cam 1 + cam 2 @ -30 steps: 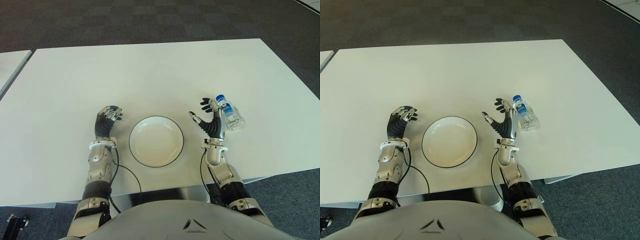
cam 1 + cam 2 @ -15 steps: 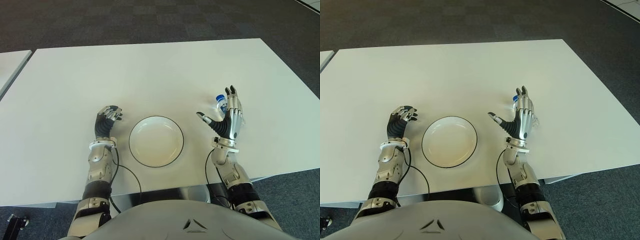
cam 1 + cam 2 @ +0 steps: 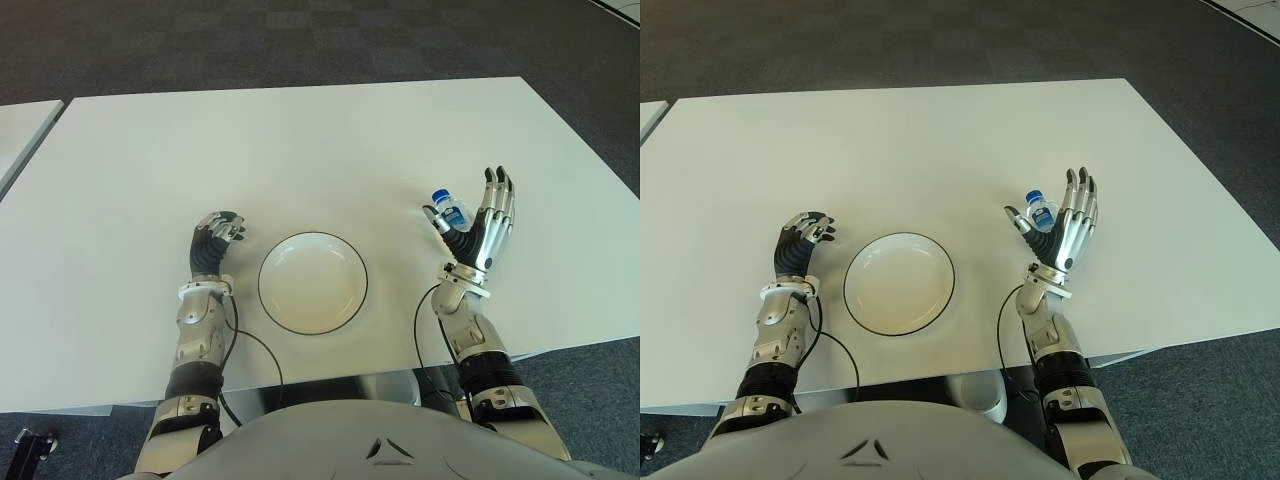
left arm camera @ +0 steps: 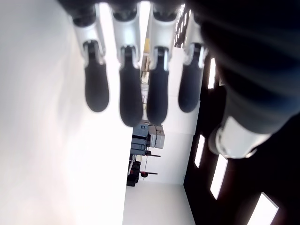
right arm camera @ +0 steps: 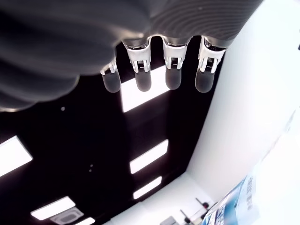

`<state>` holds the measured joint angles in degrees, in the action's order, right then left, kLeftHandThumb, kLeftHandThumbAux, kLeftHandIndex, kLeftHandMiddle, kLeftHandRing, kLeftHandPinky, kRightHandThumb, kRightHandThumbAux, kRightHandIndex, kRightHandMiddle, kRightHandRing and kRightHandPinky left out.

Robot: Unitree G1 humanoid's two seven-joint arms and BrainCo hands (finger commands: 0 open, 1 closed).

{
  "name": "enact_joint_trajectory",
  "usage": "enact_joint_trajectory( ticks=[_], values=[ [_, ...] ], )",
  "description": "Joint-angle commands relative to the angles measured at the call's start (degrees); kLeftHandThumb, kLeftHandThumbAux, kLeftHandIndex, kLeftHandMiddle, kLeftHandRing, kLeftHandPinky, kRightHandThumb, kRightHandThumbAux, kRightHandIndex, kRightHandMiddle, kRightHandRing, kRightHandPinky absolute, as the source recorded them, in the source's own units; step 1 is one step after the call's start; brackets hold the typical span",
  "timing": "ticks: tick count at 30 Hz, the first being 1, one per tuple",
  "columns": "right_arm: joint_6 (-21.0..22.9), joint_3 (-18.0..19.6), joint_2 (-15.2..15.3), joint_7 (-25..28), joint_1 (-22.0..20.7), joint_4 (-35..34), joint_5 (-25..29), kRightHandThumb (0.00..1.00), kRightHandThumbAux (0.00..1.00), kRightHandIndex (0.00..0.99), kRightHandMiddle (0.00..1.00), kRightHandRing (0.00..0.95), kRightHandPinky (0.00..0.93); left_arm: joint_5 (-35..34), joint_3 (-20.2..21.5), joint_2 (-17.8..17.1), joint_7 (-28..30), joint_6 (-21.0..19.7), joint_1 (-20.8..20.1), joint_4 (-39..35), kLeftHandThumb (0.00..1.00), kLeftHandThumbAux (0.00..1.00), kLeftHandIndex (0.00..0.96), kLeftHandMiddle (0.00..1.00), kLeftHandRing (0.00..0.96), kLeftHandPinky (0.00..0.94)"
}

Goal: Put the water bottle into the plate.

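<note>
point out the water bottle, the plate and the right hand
water bottle [image 3: 441,200], left eye view, on its blue cap
plate [image 3: 312,282], left eye view, on the bare middle of its white inside
right hand [image 3: 1064,238], right eye view, on the open palm

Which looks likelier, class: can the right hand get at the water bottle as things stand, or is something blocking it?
Probably yes. The right hand is open right beside the water bottle, fingers spread, holding nothing. Nothing lies between them; the plate sits off toward the robot's left.
</note>
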<state>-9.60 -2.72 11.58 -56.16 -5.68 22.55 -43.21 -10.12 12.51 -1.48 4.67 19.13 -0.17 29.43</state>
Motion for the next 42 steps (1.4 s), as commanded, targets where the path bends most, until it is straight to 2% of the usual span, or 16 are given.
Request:
enact_joint_trajectory(
  ticks=[1,7,13,15,18,22,30,36,42],
  values=[
    [5.60,0.99,0.27,2.71,-1.36,-0.64,0.92,0.606,0.176,0.000,0.000,0.000,0.000,-0.08,0.04,0.90,-0.52,-2.90,2.45,3.84,0.838,0.674,0.441,0.464,0.519,0.509],
    [13.81,1.15,-0.49,6.78,-1.76,-3.97,0.51,0.634,0.197,0.000,0.000,0.000,0.000,-0.28,0.14,1.12,-0.65,-2.98,2.35,4.11,0.838,0.674,0.441,0.464,0.517,0.510],
    [23.76,1.11,-1.24,13.40,-2.33,-8.18,0.20,0.656,0.218,0.000,0.000,0.000,0.000,-0.34,0.23,1.35,-0.74,-2.66,2.38,4.16,0.838,0.674,0.441,0.464,0.513,0.505],
    [25.27,0.97,-1.22,14.41,-2.37,-8.90,0.13,0.658,0.221,0.000,0.000,0.000,0.000,-0.35,0.25,1.42,-0.80,-2.68,2.39,4.14,0.838,0.674,0.441,0.464,0.513,0.507],
    [30.51,0.63,-0.82,18.34,-4.36,-7.92,-0.24,0.646,0.218,0.000,0.000,0.000,0.000,-0.24,0.23,1.49,-0.89,-2.38,2.47,4.13,0.838,0.674,0.441,0.464,0.511,0.505],
    [35.45,-0.65,0.61,22.73,-6.92,-4.79,-1.08,0.615,0.221,0.000,0.000,0.000,0.000,-0.13,0.18,1.53,-0.80,-1.95,2.62,4.04,0.838,0.674,0.440,0.464,0.509,0.502],
    [41.23,-4.45,3.45,30.67,-9.27,-2.47,-2.22,0.476,0.250,0.000,0.000,0.000,0.000,-0.03,0.12,1.67,-0.82,-1.49,2.74,4.06,0.837,0.675,0.435,0.467,0.515,0.510],
    [44.42,-7.57,5.12,36.54,-11.18,-0.96,-2.83,0.422,0.276,0.000,0.000,0.000,0.000,-0.03,0.19,1.85,-1.11,-1.62,2.77,4.02,0.837,0.675,0.432,0.469,0.521,0.513],
    [47.48,-12.20,6.87,44.62,-13.57,1.93,-4.04,0.368,0.370,0.000,0.000,0.000,0.000,0.28,0.06,1.79,-1.32,-1.38,2.88,3.99,0.838,0.674,0.438,0.467,0.517,0.505]
  ],
)
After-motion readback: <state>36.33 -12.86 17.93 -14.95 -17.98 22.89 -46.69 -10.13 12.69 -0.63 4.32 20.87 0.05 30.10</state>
